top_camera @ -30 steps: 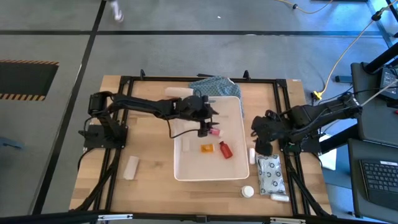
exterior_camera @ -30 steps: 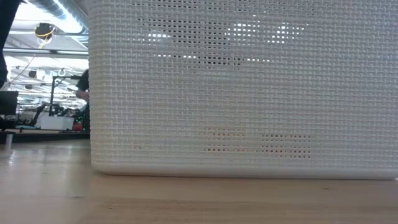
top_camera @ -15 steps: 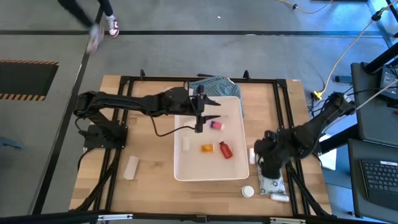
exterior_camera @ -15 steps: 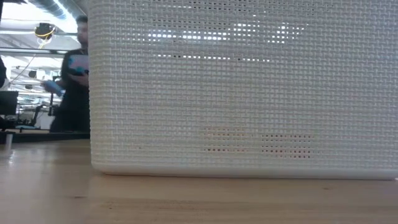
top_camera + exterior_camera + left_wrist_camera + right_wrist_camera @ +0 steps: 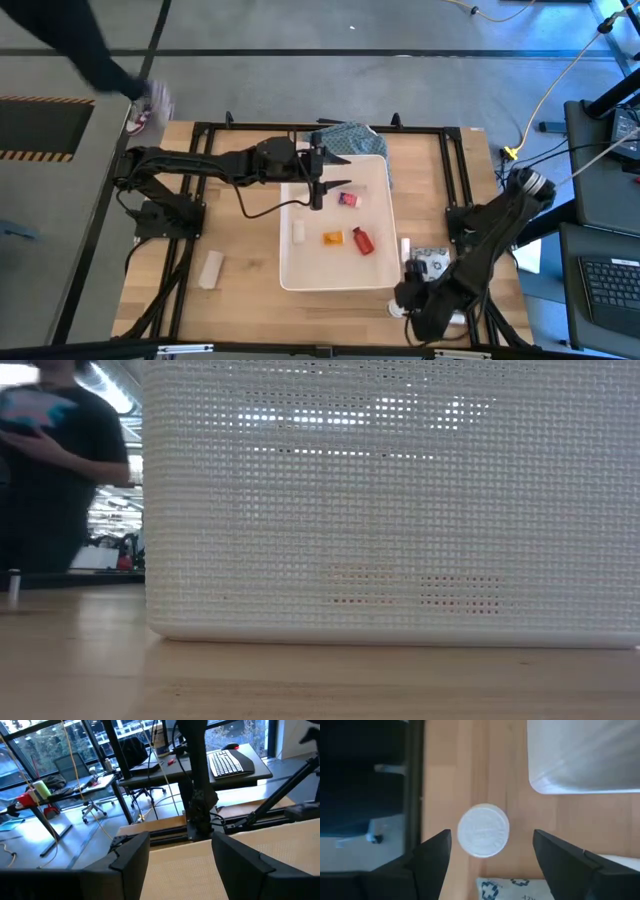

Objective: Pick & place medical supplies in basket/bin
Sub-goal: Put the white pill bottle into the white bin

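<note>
Where mesh-walled tub (image 5: 390, 500), round white bottle (image 5: 483, 830)

I'm seeing the wooden table (image 5: 240, 250) carrying the white tub (image 5: 375, 272) at centre; a white roll (image 5: 210, 268) lying lower left; the grey pouch (image 5: 436, 262) lower right.

One camera looks straight down on the whole desk (image 5: 240, 250). One sits low, right against the tub (image 5: 400, 510). The right wrist camera looks down at the tub's corner too.
</note>
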Action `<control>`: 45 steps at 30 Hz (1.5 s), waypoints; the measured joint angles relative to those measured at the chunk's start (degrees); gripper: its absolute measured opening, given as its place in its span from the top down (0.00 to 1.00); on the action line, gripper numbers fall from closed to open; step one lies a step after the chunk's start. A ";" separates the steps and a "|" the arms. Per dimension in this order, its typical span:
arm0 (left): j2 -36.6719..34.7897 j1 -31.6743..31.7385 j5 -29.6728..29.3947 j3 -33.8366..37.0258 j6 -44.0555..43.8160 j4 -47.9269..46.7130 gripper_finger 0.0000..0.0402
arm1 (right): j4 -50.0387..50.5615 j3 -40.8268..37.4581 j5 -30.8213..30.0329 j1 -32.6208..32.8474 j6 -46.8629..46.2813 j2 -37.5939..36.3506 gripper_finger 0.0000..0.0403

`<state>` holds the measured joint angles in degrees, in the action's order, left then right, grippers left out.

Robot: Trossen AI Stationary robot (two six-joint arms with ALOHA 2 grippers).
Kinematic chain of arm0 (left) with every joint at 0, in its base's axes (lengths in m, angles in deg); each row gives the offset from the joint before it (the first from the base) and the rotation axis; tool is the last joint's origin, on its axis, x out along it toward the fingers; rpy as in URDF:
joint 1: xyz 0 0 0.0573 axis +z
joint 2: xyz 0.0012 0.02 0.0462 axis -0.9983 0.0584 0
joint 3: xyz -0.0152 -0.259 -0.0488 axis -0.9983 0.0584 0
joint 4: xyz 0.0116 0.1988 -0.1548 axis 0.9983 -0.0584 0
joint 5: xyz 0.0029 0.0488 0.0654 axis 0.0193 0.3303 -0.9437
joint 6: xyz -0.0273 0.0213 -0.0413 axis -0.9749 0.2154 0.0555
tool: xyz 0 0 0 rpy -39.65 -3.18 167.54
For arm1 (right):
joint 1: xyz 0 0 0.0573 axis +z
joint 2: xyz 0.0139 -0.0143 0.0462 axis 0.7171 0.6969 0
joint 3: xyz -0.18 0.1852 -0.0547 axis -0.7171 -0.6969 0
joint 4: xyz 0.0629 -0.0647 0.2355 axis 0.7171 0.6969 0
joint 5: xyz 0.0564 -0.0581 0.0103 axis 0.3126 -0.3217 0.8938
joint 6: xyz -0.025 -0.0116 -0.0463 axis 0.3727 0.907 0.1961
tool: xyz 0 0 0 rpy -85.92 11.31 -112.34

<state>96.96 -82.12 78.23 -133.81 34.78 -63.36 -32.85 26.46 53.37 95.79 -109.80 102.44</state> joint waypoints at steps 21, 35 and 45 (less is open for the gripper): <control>0.00 -0.07 -1.43 0.00 -3.06 -0.07 0.48 | -1.81 0.00 -0.34 1.40 1.18 4.93 0.30; 0.00 -0.04 -1.48 0.02 -2.99 -0.09 0.48 | -8.51 -3.57 -1.40 1.10 2.16 5.10 0.30; 0.00 -0.31 -1.49 0.02 -3.06 -0.09 0.48 | -9.09 -3.87 -0.29 1.08 1.76 5.07 0.47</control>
<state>96.96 -82.42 76.73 -133.79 31.72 -63.45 -41.94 22.59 53.08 96.86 -108.04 107.51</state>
